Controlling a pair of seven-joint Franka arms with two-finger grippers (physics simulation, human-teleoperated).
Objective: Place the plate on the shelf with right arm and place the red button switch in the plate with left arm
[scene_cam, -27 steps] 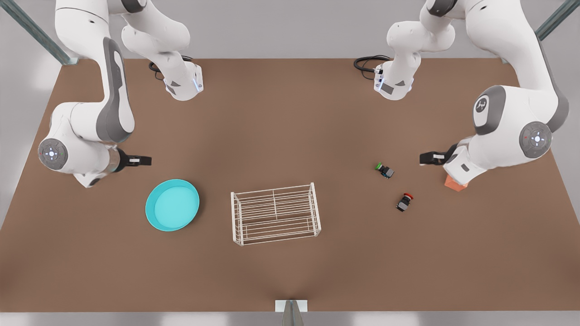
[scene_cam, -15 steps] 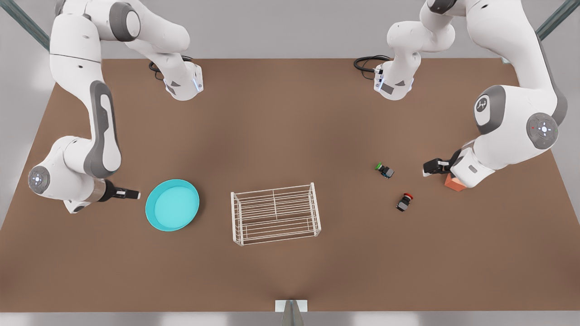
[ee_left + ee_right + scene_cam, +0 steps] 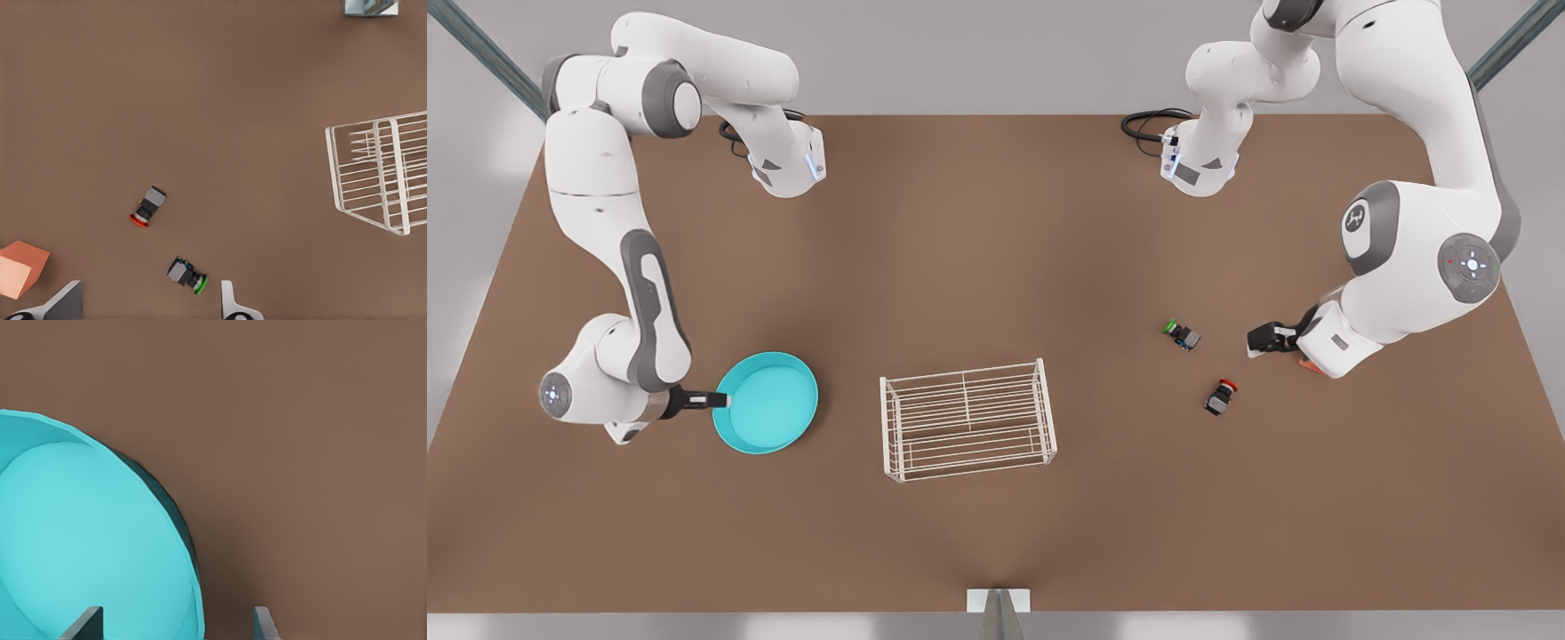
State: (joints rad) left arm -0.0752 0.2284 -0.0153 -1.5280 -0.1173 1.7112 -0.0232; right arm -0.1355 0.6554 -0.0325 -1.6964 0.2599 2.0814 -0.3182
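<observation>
The round turquoise shallow plate (image 3: 766, 403) lies flat on the brown table (image 3: 996, 267) toward the front view's left, just beside the small white two-tier wire shelf (image 3: 967, 419) at the centre but apart from it. The right gripper (image 3: 720, 401) reaches in low from the front view's left, its tip at the plate's rim; in the right wrist view its two fingertips (image 3: 85, 621) stand wide apart, one over the plate's (image 3: 87, 540) inner floor and one over bare table, so the rim lies between the open jaws without yet being clamped. The step in hand is judged to be the approach for grasping the plate; the next move calls for settling the fingers either side of the rim and closing on it before any lift toward the shelf. On the front view's right, the left gripper (image 3: 1257, 341) hovers with jaws spread, near the green-capped switch (image 3: 1183, 335) and the orange cube (image 3: 1305, 360). The red button switch (image 3: 1220, 396), a tiny dark grey body with a round red cap, lies on its side nearer the camera, untouched.
</observation>
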